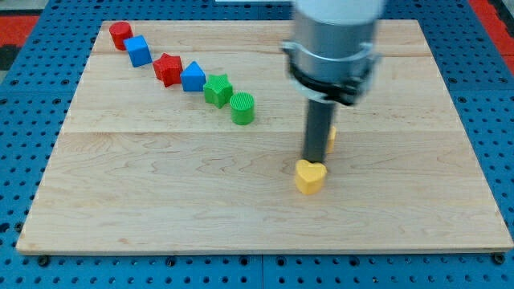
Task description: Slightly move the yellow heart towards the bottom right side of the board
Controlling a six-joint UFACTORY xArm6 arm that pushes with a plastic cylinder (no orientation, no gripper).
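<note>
The yellow heart lies on the wooden board, right of centre and toward the view's bottom. My tip stands right at the heart's upper edge, touching or almost touching it. The dark rod rises from there into the grey arm body at the view's top. A second yellow block peeks out just right of the rod, mostly hidden behind it; its shape cannot be made out.
A diagonal row of blocks runs from the upper left toward the centre: red cylinder, blue cube, red star, blue triangular block, green star, green cylinder. A blue pegboard surrounds the board.
</note>
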